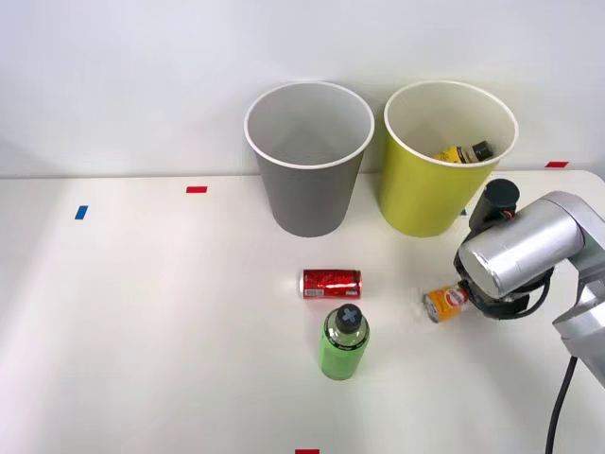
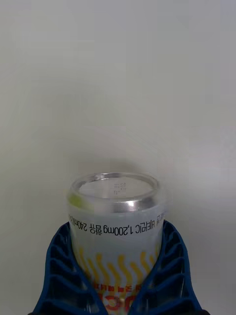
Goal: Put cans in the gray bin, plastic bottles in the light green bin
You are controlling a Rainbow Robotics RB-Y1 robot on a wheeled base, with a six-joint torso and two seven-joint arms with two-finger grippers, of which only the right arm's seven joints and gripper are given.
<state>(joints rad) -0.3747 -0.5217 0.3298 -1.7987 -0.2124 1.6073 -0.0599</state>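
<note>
My right gripper [image 2: 117, 227] is shut on the orange-and-white can [image 2: 115, 231], with one blue ribbed finger pressed against each side and the silver end pointing away from the wrist. From the front this can [image 1: 444, 304] lies low over the table at the right, just left of my right arm [image 1: 520, 248]. The red can [image 1: 331, 283] lies on its side mid-table. A green bottle [image 1: 344, 342] stands upright just in front of it. The gray bin [image 1: 307, 203] and the light green bin [image 1: 421, 203] stand side by side at the back. A yellow-labelled bottle [image 1: 463, 152] lies inside the light green bin.
Small tape marks dot the white table: red [image 1: 196, 189] and blue [image 1: 80, 212] at the back left, red [image 1: 556, 164] at the back right, red [image 1: 306, 451] at the front edge. A pale wall rises behind the bins.
</note>
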